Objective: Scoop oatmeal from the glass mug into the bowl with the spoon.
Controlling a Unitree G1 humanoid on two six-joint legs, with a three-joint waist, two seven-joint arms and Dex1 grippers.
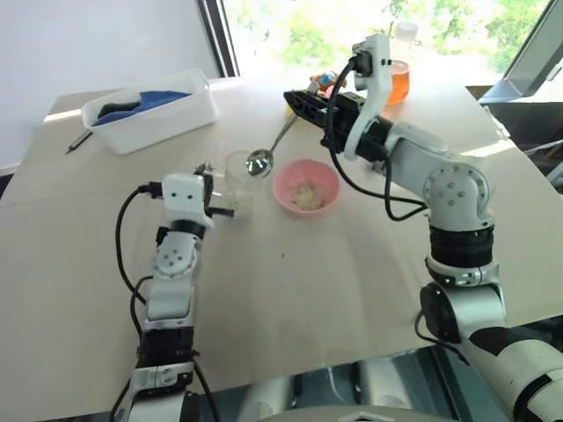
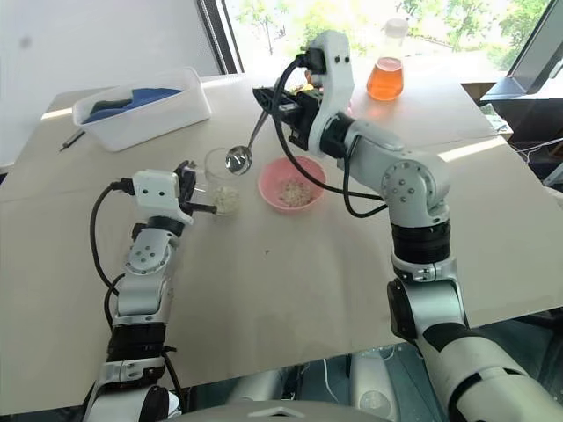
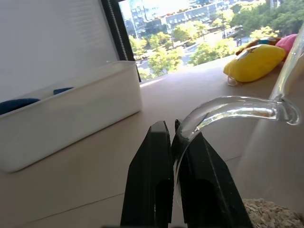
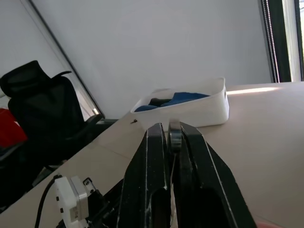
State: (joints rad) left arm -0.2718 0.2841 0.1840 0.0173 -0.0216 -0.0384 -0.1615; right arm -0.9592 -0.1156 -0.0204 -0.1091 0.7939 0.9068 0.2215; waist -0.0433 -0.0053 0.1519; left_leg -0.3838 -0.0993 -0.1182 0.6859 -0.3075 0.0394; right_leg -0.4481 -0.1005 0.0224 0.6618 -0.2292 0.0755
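The glass mug (image 1: pixel 236 183) stands on the table with oatmeal (image 3: pixel 271 213) in its bottom. My left gripper (image 1: pixel 217 199) is shut on the mug's clear handle (image 3: pixel 228 109). Just right of the mug sits the pink bowl (image 1: pixel 305 188), holding a small heap of oatmeal (image 1: pixel 306 195). My right gripper (image 1: pixel 299 104) is shut on the top of the spoon's handle (image 4: pixel 175 133) and holds it slanting down. The shiny spoon head (image 1: pixel 259 163) hangs in the air at the mug's right rim, on the side facing the bowl.
A white tub (image 1: pixel 151 111) with blue and dark items stands at the back left, a dark pen (image 1: pixel 77 141) beside it. A flask of orange liquid (image 2: pixel 385 79) stands at the back right. Yellow and pink toys (image 3: pixel 254 61) lie near the window edge.
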